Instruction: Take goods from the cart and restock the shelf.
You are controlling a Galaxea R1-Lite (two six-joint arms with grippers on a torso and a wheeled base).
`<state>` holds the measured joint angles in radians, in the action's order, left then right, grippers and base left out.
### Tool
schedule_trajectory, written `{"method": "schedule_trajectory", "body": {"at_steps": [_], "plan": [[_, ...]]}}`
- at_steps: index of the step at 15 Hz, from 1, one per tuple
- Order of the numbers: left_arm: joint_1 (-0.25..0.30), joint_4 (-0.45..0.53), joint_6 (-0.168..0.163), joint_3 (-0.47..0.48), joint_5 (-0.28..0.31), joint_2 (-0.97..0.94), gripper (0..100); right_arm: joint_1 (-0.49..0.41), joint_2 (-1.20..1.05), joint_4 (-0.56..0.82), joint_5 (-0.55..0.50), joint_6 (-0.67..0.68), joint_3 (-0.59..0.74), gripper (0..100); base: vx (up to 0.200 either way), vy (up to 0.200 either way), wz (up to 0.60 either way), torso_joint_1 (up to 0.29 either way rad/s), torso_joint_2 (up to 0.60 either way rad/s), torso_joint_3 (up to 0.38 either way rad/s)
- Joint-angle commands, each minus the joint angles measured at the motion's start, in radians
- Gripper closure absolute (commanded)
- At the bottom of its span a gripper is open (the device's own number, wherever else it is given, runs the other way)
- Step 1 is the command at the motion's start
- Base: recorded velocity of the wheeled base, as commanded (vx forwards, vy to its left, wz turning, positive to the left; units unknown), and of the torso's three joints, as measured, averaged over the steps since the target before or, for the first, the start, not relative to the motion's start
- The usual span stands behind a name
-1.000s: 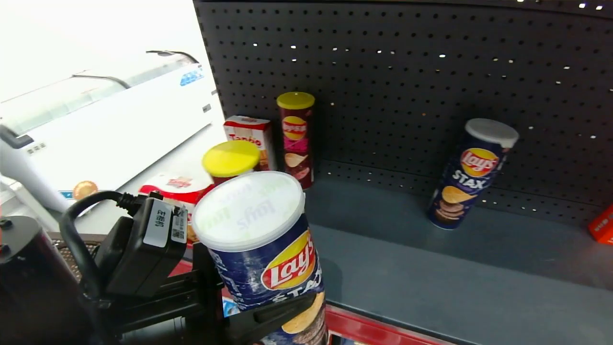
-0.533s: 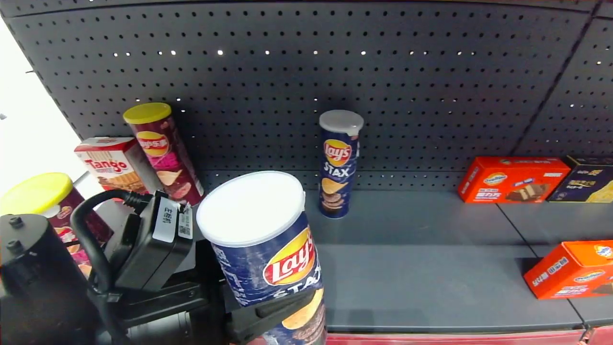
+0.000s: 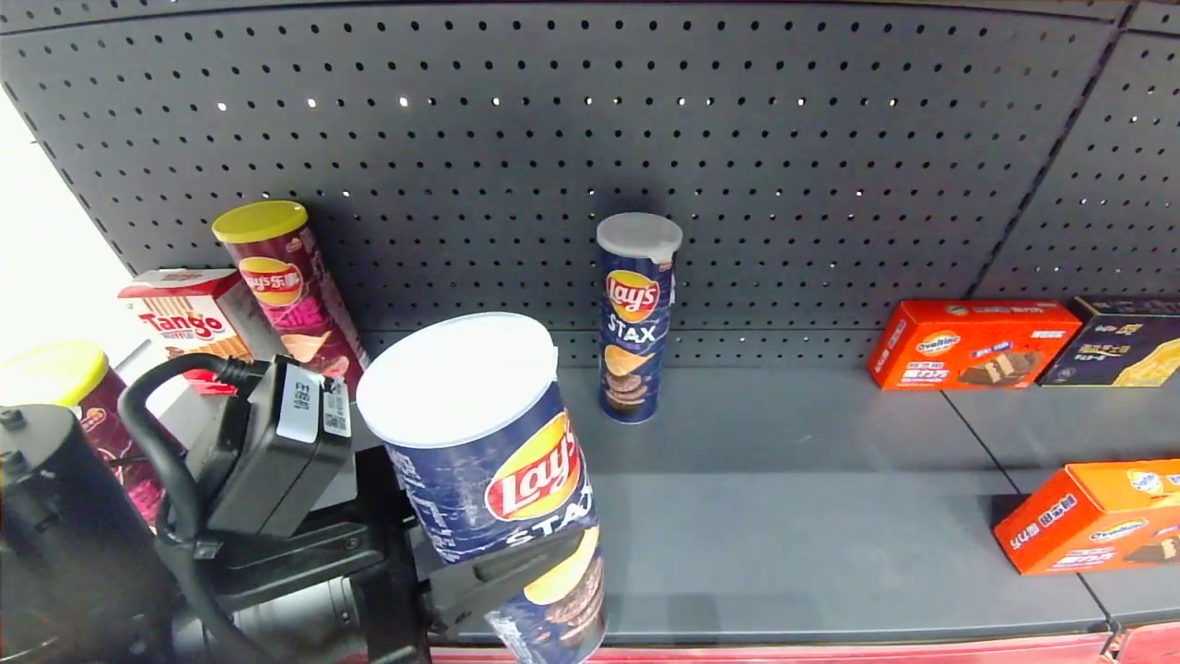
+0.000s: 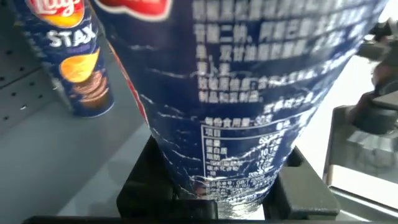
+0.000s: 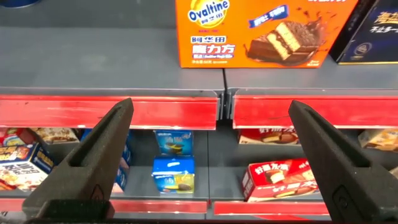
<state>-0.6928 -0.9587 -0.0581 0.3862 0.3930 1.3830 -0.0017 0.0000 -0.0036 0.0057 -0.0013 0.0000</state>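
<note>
I am looking at a dark grey metal shelf (image 3: 784,516) with a perforated back panel, which takes up most of the head view. At the lower left of that frame is the tall dark blue cardboard chip tube with a white plastic lid (image 3: 489,480), held over the shelf's front edge. I cannot tell whether its base touches the board.

I judge this tube to be light and fairly stiff, but thin-walled, so a hard squeeze would dent it and crush the crisps inside. Its printed skin looks smooth and likely slippery. The lid is only a press fit, so the body is the place to hold it, low or mid-height, never the cap.

The left tool (image 3: 479,576) is pinching the tube on its lower part, one finger across the front and the other behind. The arm comes in from the lower left corner with the wrist roughly level, and the tube leans a little, lid toward the upper left.

A matching blue tube (image 3: 634,318) stands upright near the back panel, well apart.

In its own wrist view, the right tool (image 5: 214,168) is spread wide and carries nothing.
</note>
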Motion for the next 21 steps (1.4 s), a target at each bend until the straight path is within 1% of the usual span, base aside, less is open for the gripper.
{"method": "schedule_trajectory", "body": {"at_steps": [1,2,3,5,7,9,10,11,12,13,14,15,17,18,19,20,21], "plan": [[0.001,0.002,-0.020,-0.023,-0.022,-0.005,100,0.000,0.002,0.001,0.000,-0.002,0.000,0,0.000,0.000,0.00,0.000,0.00,0.000],[0.001,0.002,-0.025,-0.029,-0.023,-0.005,100,0.000,0.002,-0.001,0.000,-0.002,0.000,0,0.000,0.000,0.00,0.000,0.00,0.000],[0.001,0.002,-0.035,-0.067,-0.051,-0.005,100,0.000,0.002,-0.001,-0.001,0.004,0.000,0,0.000,0.000,0.60,0.002,0.00,0.002],[-0.001,-0.003,-0.039,-0.079,-0.100,-0.004,100,0.000,0.002,-0.001,-0.003,0.004,0.000,0,0.000,0.000,0.00,0.000,0.00,0.000],[0.001,-0.005,-0.039,-0.069,-0.108,-0.005,100,0.000,0.002,-0.001,-0.001,-0.002,0.000,0,0.000,0.000,0.00,0.000,0.00,0.000],[-0.001,-0.008,-0.039,-0.064,-0.128,-0.005,100,-0.001,0.008,0.002,-0.004,-0.005,-0.005,0,0.000,0.000,0.00,0.000,0.00,0.000],[-0.001,-0.009,-0.037,-0.064,-0.126,-0.007,100,0.002,0.041,0.001,0.010,-0.006,-0.071,0,0.000,0.000,0.00,0.000,0.00,0.000],[0.009,-0.006,-0.032,-0.046,-0.121,-0.015,100,0.029,0.364,-0.003,0.040,0.024,-0.314,0,0.000,0.000,0.00,0.000,0.00,0.000],[0.012,-0.006,-0.032,-0.046,-0.120,-0.015,100,0.037,0.394,-0.012,0.045,0.030,-0.327,0,0.000,0.000,0.00,0.000,0.00,0.000],[0.035,-0.011,-0.031,-0.041,-0.103,-0.013,100,0.108,0.428,-0.075,0.137,0.018,-0.394,0,0.000,0.000,0.00,0.000,0.00,0.000],[0.050,-0.011,-0.031,-0.036,-0.072,-0.013,100,0.150,0.489,-0.084,0.188,-0.011,-0.426,0,0.000,0.000,0.00,0.000,0.00,0.000],[0.058,-0.011,-0.031,-0.033,-0.048,-0.012,100,0.172,0.546,-0.085,0.207,-0.023,-0.457,0,0.000,0.000,0.00,0.000,0.00,0.000],[0.091,-0.011,-0.031,-0.032,-0.029,-0.012,100,0.232,0.660,-0.093,0.261,-0.028,-0.492,0,0.000,0.000,0.00,0.000,0.00,0.000],[0.096,-0.011,-0.031,-0.030,-0.022,-0.012,100,0.243,0.686,-0.104,0.264,-0.028,-0.500,0,0.000,0.000,0.00,0.000,0.00,0.000],[0.125,-0.011,-0.031,-0.029,0.006,-0.013,100,0.264,0.785,-0.150,0.267,-0.034,-0.525,0,0.000,0.000,0.00,0.000,0.00,0.000],[0.134,-0.009,-0.031,-0.032,0.014,-0.013,100,0.270,0.825,-0.176,0.267,-0.042,-0.531,0,0.000,0.000,0.00,0.000,0.00,0.000],[0.148,-0.009,-0.031,-0.030,0.027,-0.013,100,0.276,0.914,-0.271,0.269,-0.066,-0.528,0,0.000,0.000,0.00,0.000,0.00,0.000]]}}
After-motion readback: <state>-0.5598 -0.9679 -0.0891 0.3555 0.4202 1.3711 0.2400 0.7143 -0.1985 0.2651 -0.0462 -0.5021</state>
